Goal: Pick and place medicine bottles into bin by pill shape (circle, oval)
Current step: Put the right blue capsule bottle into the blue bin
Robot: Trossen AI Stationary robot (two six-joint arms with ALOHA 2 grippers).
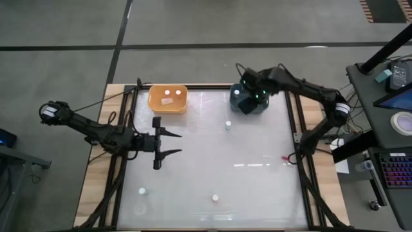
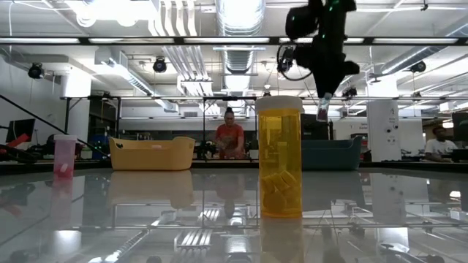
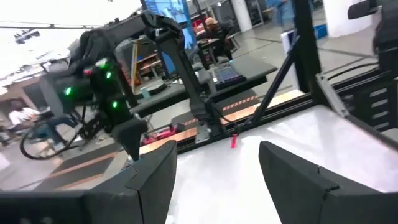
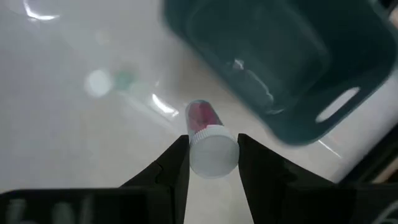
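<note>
We see a grey concrete floor (image 1: 64, 26) crossed by dark seams around the table, and at the right a dark desk (image 1: 386, 109) carrying a keyboard (image 1: 394, 169) and a laptop (image 1: 400, 96). Looking level across, bright strip lights (image 2: 146, 40) and silver ducts (image 2: 241, 44) run along the ceiling. A person in red (image 2: 229, 137) sits at a far bench, another (image 2: 439, 146) at the right edge.

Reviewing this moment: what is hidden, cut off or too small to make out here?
- Dark bin, high view: the right hand and wrist cover most of its inside.
- Held bottle, right wrist view: pill shape blurred.
- Yellow bin, low view: its wall hides the contents.
- Loose bottles, high view: too small to show pills.
</note>
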